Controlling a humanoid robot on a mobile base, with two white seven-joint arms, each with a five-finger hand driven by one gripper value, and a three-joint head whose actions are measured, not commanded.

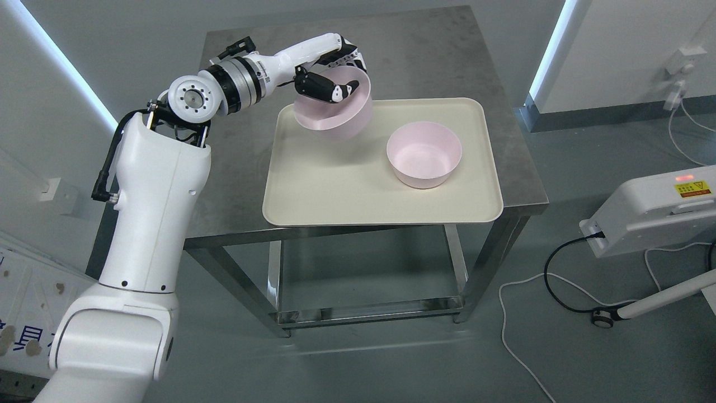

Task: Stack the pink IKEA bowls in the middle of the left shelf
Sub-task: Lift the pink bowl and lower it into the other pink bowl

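setting: robotics lab or test room. bare grey floor (587, 184), plain white walls (626, 39) with lit strips, one steel table (235, 168) in the middle. white equipment (654, 210) with a warning sticker at right, cables (537, 291) loose on the floor.

Bare tray (335, 190) lies open left of the seated bowl (424, 154), the only obstacle.
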